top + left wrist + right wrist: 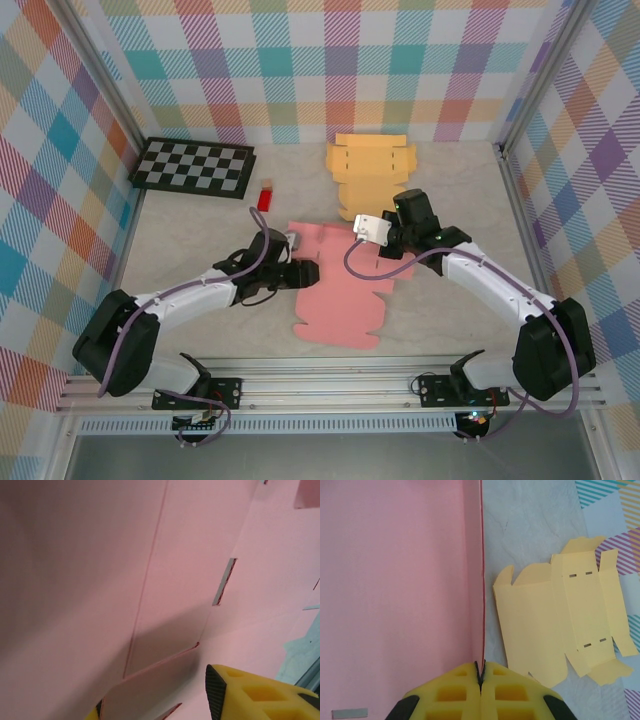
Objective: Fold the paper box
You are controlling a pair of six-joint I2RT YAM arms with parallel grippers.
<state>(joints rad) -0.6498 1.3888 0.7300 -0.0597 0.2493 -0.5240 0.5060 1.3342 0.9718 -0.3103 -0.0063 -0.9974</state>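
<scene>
Pink box blank (340,290) flat on table (200,320), centre, betw both arms, far edge just beside yellow blank (372,168). R gripper (481,677) pinched tight on far long edge of pink sheet, that edge running straight into seam of closed pads. Narrow strip along it maybe tilted up, hard to tell. L gripper (303,272) at left side of sheet, jaws abt half apart, straddling small side flap (150,690). One finger (250,695) clear of paper, no clamp on flap as seen.

Step in hand, by judgement: getting a hold on both sides before lifting a panel along its score line. Task early, sheet mostly flat.

To do it well:
- Hold R pinch firm as anchor, no pulling sideways; thin card, risk of creasing off the score
- Close L jaws on flap only, not on main panel beneath
- Grip near flap's root, close to crease, for a clean hinge
- Lift both ends together, slow, same rate, to avoid twisting sheet
- Fold along printed score, not across slot cut-outs
- Watch for sheet sliding on table; if so, stop & re-seat before more lift
</scene>
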